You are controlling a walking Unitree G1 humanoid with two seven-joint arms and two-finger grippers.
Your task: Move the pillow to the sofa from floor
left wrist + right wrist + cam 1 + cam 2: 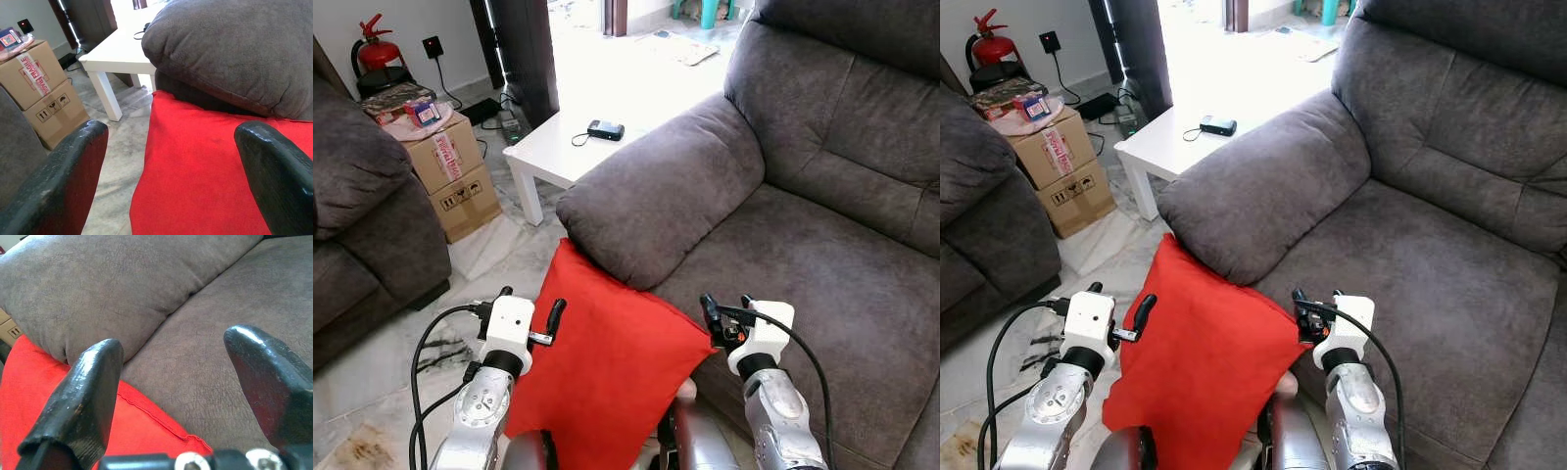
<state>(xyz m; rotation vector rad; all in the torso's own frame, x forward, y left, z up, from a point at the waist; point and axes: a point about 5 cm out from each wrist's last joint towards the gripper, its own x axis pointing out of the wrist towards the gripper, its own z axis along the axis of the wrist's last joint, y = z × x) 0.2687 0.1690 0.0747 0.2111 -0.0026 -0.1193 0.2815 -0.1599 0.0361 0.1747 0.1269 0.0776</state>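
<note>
While the red pillow [607,362] sits low centre of the left eye view, propped against the sofa [803,245] front under its armrest [656,196], both arms flank it. Left pincer [529,313] at the pillow's left edge, right pincer [724,311] at its right corner, both spread, neither clamped on anything. Whether the pillow's bottom rests on the floor [382,392] is hidden by the robot's body. Upper centre: white worktop [558,147] with a small dark device [605,129]; upper left: cardboard boxes [455,166], fire extinguisher [374,49].

Right eye view: same layout, pillow lower centre-left, seat cushion [1430,284] bare to the right.

Left wrist view: two black fingers [63,181] wide apart, red fabric between them, grey armrest above, tiled floor and worktop leg at left.

Right wrist view: fingers [83,391] apart, pillow seam and corner in the lower left, grey seat beyond.

Step, as I judge it: pre-grasp, pillow bracketed but not held. Next move calls for closing in on both edges, squeezing or pinching the soft fabric, then lifting clear of the armrest and swinging right onto the seat. Fabric may slip if grip is shallow.
</note>
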